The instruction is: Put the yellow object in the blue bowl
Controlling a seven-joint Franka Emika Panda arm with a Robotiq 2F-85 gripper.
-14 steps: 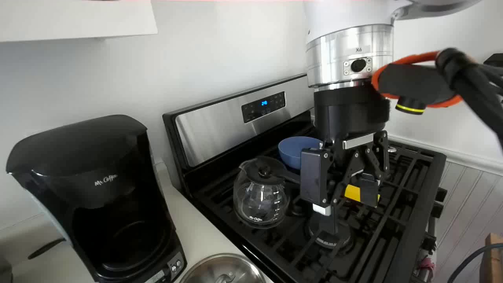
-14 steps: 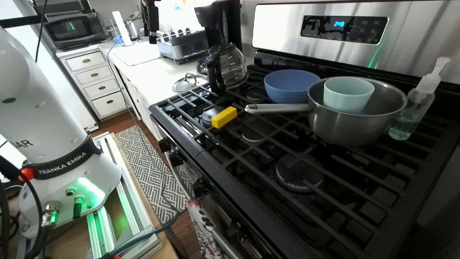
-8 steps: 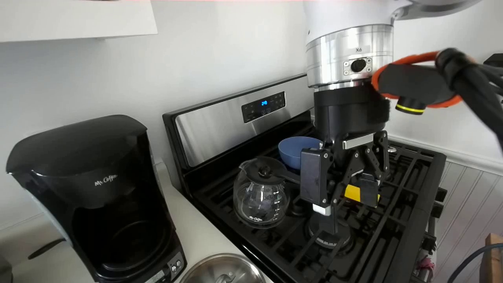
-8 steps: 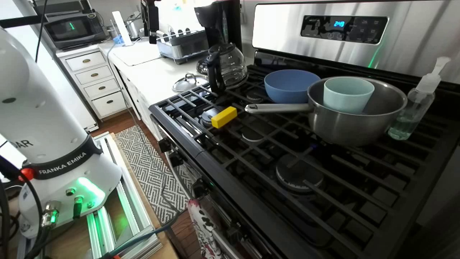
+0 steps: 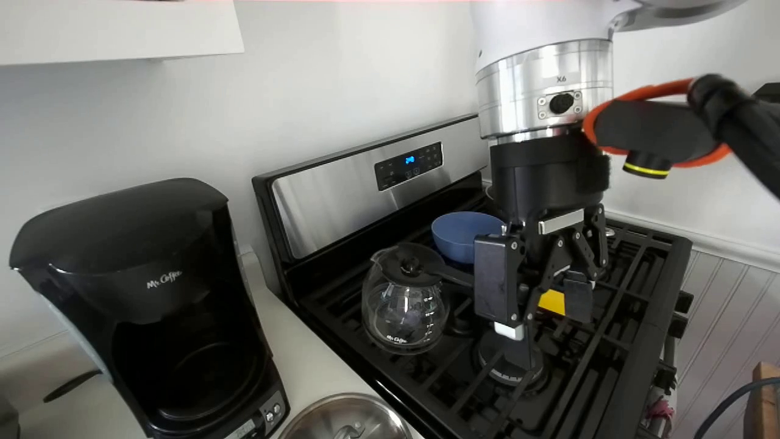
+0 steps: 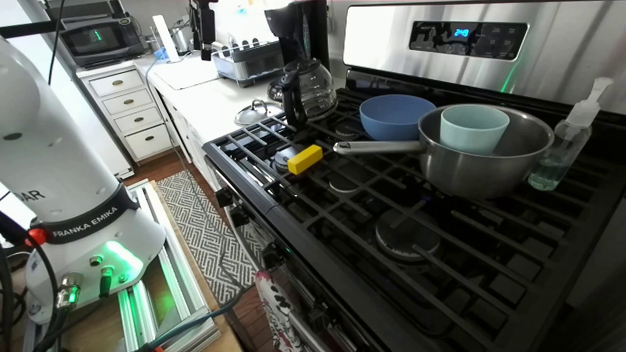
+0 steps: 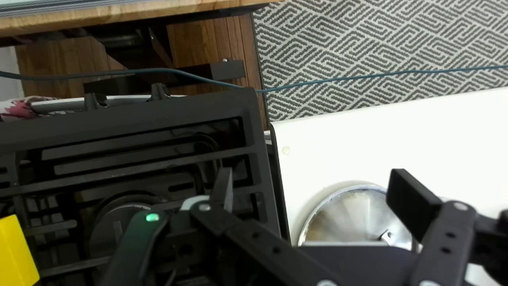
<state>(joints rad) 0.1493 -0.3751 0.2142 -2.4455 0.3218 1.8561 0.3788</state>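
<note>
The yellow block (image 6: 304, 160) lies on the stove grate in an exterior view. In an exterior view it shows partly behind a gripper finger (image 5: 551, 302), and in the wrist view it is cut off at the lower left edge (image 7: 16, 252). The blue bowl (image 6: 391, 122) stands upright at the back of the stove; the gripper partly hides it in an exterior view (image 5: 457, 235). My gripper (image 5: 548, 329) is open with nothing between its fingers. In the wrist view its fingers (image 7: 313, 190) are wide apart, above the stove edge and counter, away from the block.
A glass carafe (image 5: 405, 314) stands beside the bowl. A steel pot (image 6: 469, 171) holding a pale green cup (image 6: 474, 129) touches or nearly touches the bowl, its handle pointing toward the block. A soap bottle (image 6: 562, 142) stands behind. A metal lid (image 7: 349, 214) lies on the counter.
My gripper has shifted slightly right in an exterior view, still open. The yellow block and the blue bowl have not moved.
</note>
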